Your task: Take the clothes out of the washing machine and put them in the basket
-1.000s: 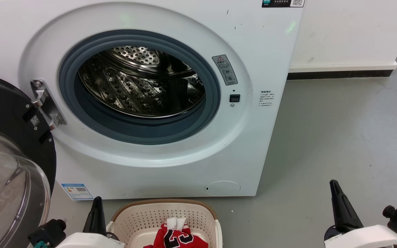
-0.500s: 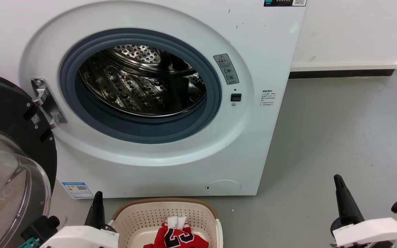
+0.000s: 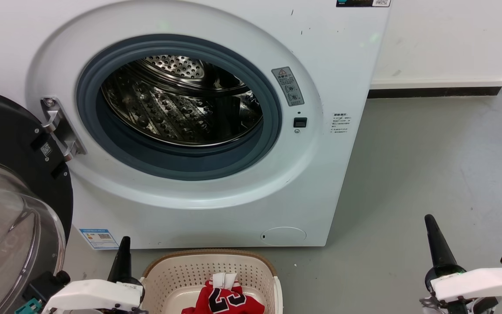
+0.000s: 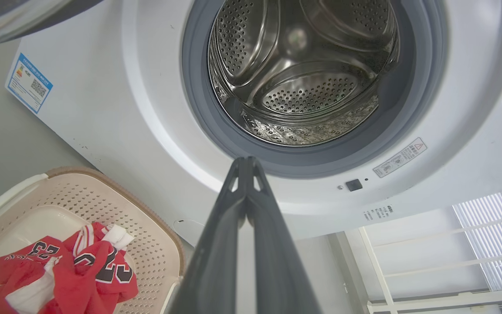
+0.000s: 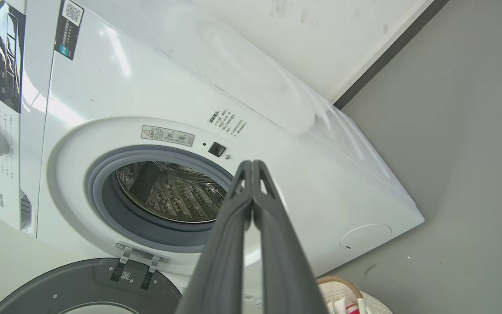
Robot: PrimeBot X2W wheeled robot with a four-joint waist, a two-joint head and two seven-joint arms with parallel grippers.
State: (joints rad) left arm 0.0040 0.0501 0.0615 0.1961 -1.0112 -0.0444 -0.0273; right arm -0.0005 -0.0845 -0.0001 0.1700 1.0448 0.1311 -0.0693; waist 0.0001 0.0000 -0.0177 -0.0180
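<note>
Two hands, both empty: left hand (image 3: 125, 241) at the lower left of the head view, right hand (image 3: 429, 220) at the lower right, each with its fingers pressed together on nothing, as the wrist views show. One basket (image 3: 207, 254), bottom centre, just before the washing machine (image 3: 347, 65); contents: the clothes (image 3: 222, 302), red with white trim, number 23 uppermost, heaped inside. One door (image 3: 2, 139), swung wide at the left edge. One drum (image 3: 181, 100), upper centre, bare perforated steel wherever the views reach; no garment seen within. Assessment: unloading looks complete; at most, the drum's hidden near floor wants checking.
</note>
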